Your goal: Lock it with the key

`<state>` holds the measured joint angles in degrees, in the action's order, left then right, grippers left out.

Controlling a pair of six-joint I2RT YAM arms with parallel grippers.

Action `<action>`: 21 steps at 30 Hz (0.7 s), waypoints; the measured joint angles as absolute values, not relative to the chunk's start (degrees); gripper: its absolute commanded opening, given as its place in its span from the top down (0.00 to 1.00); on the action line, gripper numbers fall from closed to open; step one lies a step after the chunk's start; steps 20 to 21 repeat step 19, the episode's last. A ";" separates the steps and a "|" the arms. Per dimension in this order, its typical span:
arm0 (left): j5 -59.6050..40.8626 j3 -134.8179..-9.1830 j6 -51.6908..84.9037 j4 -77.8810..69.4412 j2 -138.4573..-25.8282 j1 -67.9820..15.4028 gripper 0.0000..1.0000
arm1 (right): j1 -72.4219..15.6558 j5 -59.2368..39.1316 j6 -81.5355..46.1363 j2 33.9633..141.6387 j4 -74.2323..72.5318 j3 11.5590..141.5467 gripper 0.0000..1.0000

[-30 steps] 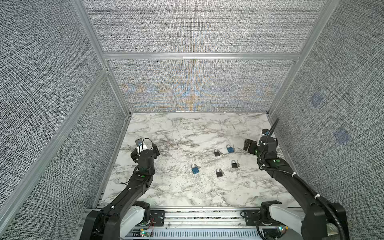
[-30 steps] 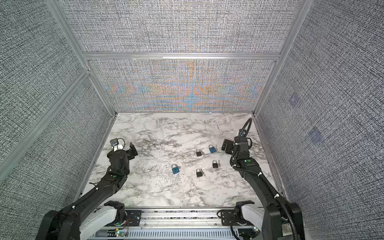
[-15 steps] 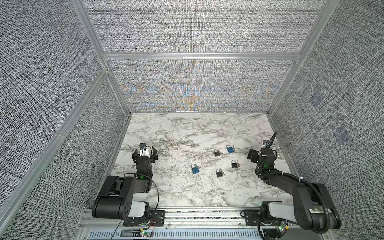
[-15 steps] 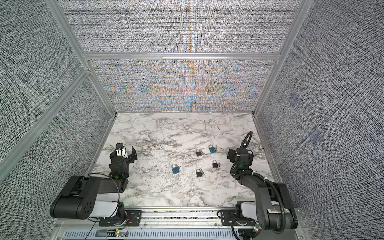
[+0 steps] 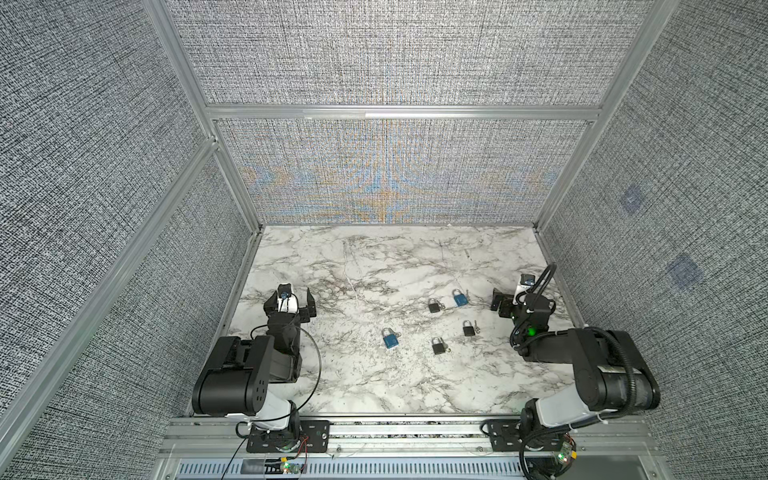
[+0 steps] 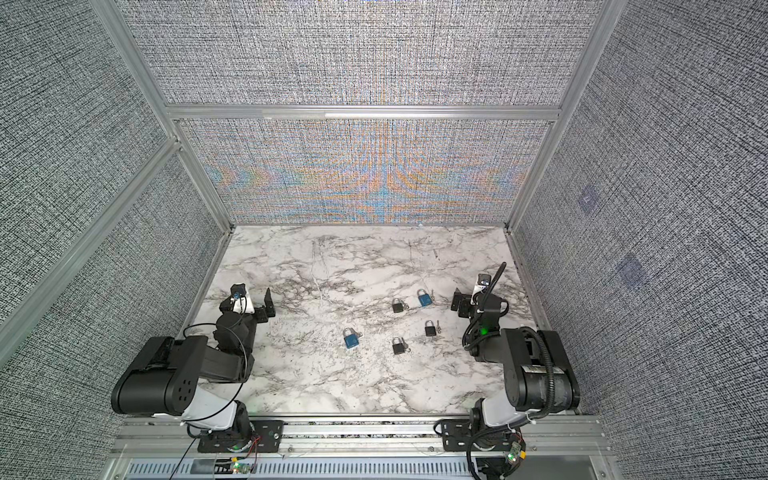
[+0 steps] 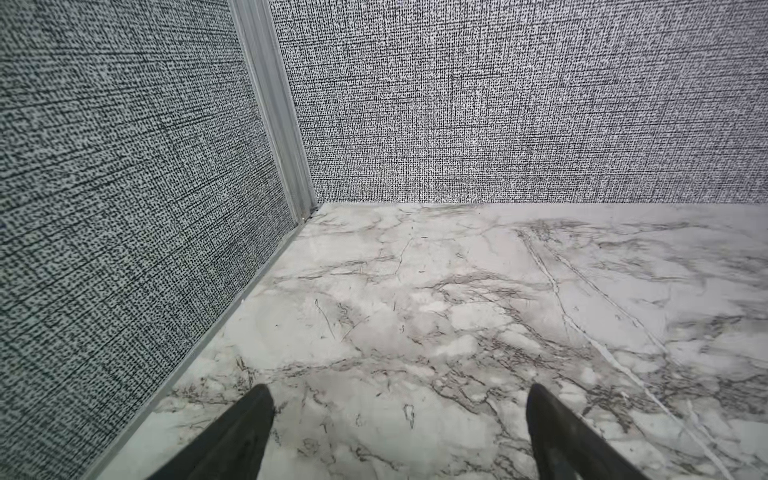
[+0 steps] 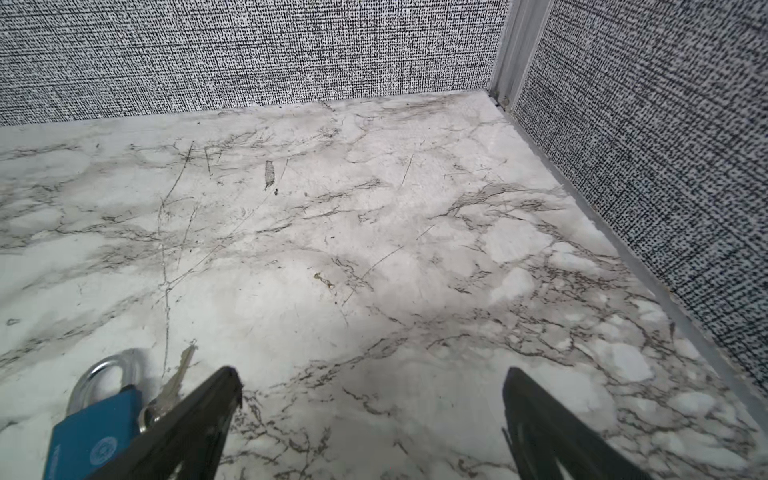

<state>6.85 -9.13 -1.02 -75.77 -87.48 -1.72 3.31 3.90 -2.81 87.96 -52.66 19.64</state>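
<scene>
Now, at 9 o'clock on the marble table (image 5: 374, 257), the left gripper (image 5: 289, 301): fingers spread as wide as they go, gripping nothing, tips low over bare marble close to the side wall (image 7: 124, 208). At 3 o'clock, the right gripper (image 5: 512, 300): likewise gaping fully, empty, aimed toward 12 o'clock.

Between the two, five padlocks lying flat on the table, none touched by either arm. Nearest the right gripper, at 9 o'clock of it, a blue padlock (image 5: 459, 298), near but apart in both top views. In the right wrist view, partly hidden behind one finger (image 8: 191, 428), with a silver key (image 8: 176, 382) lying just beside it. Whether key and lock are joined, impossible to tell.

At 9 o'clock of that blue padlock, near it, a black padlock (image 5: 433, 306). Toward 3 o'clock from the table's centre, a second black padlock (image 5: 468, 329); toward 4 o'clock, a third black padlock (image 5: 437, 345). Just at 6 o'clock of centre, a second blue padlock (image 5: 390, 338), well apart from both grippers.
</scene>
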 measured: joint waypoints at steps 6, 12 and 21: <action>5.98 -9.19 -1.04 -75.79 -87.53 -1.72 0.01 | 3.31 2.39 -2.79 88.09 -53.98 19.59 0.01; 5.17 -9.23 -1.17 -75.77 -87.64 -1.72 0.01 | 3.33 2.11 -2.76 88.12 -54.26 19.59 0.01; 2.83 -10.20 -1.69 -75.16 -87.85 -1.74 0.01 | 3.31 2.09 -2.76 88.09 -54.33 19.59 0.01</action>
